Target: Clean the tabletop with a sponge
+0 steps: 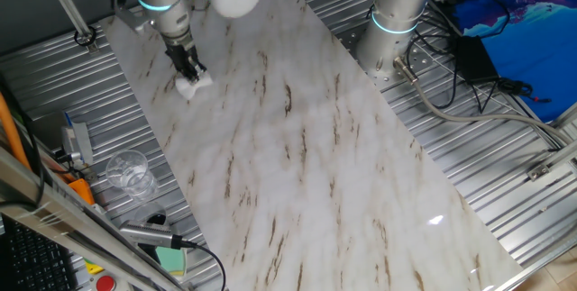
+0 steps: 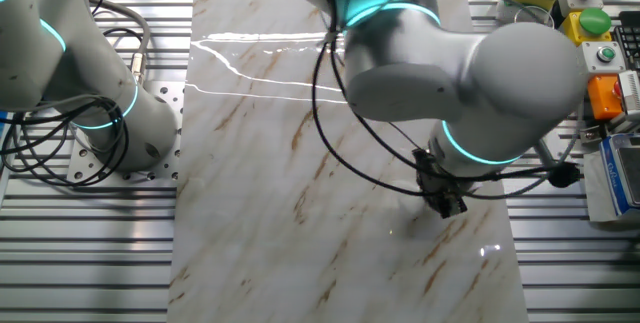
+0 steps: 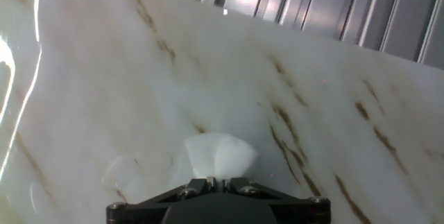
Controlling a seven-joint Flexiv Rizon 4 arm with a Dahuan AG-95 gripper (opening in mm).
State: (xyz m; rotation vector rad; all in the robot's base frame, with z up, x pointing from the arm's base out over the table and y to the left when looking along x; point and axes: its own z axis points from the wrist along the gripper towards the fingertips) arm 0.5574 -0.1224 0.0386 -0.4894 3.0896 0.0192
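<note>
clearly the gripper (image 1: 188, 70) is clenched on the sponge (image 1: 193, 85), holding it just above the tabletop (image 1: 315, 165) close to one end of the slab, near its long edge. in the hand view the sponge (image 3: 218, 156) bulges out just ahead of the black gripper body, a soft white lump held just above the glossy marble-look surface (image 3: 104, 78). in the other fixed view the gripper (image 2: 443, 197) sits low over the tabletop (image 2: 260, 213), though the sponge itself is hidden under the wrist there.

the sponge looks light and squashy; its outline is uneven, which suggests it gives way under the jaws. a pinch across its upper half, as it seems to be held now, leaves the lower part free to flatten on the slab and wipe. being so soft, it could fold or slip out if it is dragged hard, so moderate downward pressure is probably enough. the slab is shiny and smooth, so the sponge should glide with little resistance, and the stone is stiff enough to take that pressure.

most of the tabletop stretches away from the gripper, so i judge the wiping is far from covering it. beside the slab, on the ribbed grey metal surface (image 1: 505, 147), stand a clear glass (image 1: 129, 172) and a green block (image 1: 169, 259), well apart from the sponge.
</note>
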